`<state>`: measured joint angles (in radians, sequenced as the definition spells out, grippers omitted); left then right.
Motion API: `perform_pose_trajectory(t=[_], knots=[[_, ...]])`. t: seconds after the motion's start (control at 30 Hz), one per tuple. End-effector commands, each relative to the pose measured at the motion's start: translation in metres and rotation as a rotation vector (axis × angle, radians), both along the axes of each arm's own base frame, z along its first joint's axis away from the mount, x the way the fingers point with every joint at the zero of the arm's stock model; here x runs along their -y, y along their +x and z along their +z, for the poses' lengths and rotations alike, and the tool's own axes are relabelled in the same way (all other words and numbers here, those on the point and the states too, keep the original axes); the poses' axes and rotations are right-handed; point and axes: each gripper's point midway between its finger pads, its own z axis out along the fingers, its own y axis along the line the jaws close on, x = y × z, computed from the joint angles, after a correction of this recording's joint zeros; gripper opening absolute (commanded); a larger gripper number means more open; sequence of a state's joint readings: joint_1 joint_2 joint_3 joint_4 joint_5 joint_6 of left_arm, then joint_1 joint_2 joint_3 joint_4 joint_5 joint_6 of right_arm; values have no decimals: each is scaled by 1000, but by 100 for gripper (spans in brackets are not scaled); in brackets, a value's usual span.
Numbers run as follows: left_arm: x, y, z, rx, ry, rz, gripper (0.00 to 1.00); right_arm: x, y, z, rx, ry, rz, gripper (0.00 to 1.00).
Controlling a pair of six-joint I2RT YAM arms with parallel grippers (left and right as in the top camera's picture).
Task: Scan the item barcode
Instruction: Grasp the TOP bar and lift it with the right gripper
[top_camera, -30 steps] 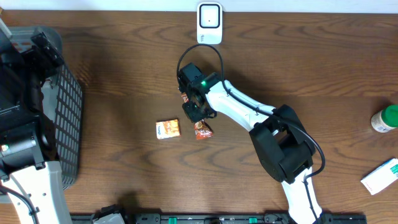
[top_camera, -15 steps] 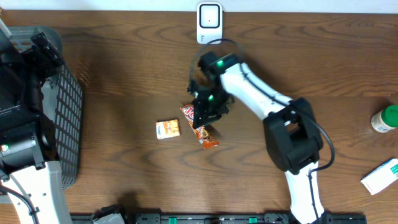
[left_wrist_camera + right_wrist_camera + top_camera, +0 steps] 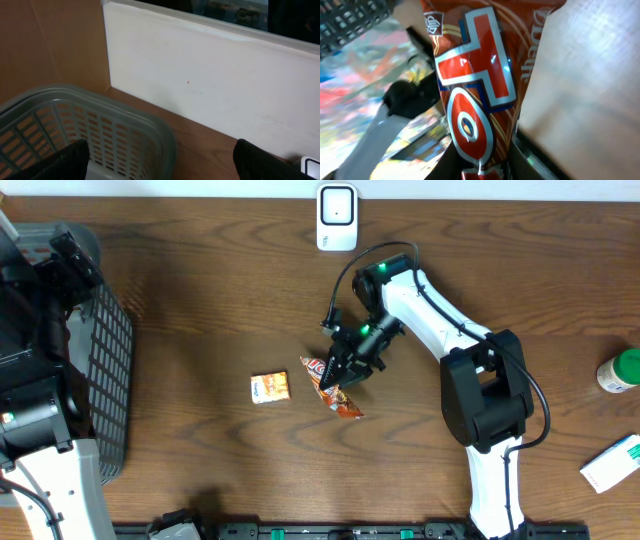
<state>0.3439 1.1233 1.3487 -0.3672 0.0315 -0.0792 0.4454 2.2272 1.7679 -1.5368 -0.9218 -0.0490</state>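
A dark wooden table fills the overhead view, with a pale wall behind it in the left wrist view. The right gripper sits near the middle of the table, its jaws pinched together on a red-orange packet. The packet's free end trails toward the near side; whether it touches the wood I cannot tell. In the right wrist view the packet runs up between the fingers, glossy red with silver-edged lettering. The right arm rises from the near edge, folds at a far elbow and reaches back left and nearer to the packet. A small box lies just left of the packet, apart from it. The scanner stands at the far edge, well apart from the gripper. At the right edge are a green bottle and a white-green carton. On the far left, the left gripper hovers with its fingers spread wide, holding nothing, over a grey basket.
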Motion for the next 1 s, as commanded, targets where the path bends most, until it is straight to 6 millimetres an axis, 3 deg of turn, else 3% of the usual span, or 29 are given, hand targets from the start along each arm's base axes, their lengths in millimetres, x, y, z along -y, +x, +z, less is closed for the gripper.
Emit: perform_pose_trajectory(t=[0.0,0.27,0.43,0.8,0.97], knots=[[3,1,2,8,-8,-10,91,-7,-6,10,-77,39,-30,2],[3,1,2,8,-8,-10,91,-9,-11,25,-309,-61,-177,2],[3,1,2,8,-8,-10,91,-9,0,36,-415,-50,-280,2],[3,1,2,8,-8,-10,91,47,37,31,-306,11,-349,1],[3,1,2,8,-8,-10,91,63,48,31,-320,9,-411,1]])
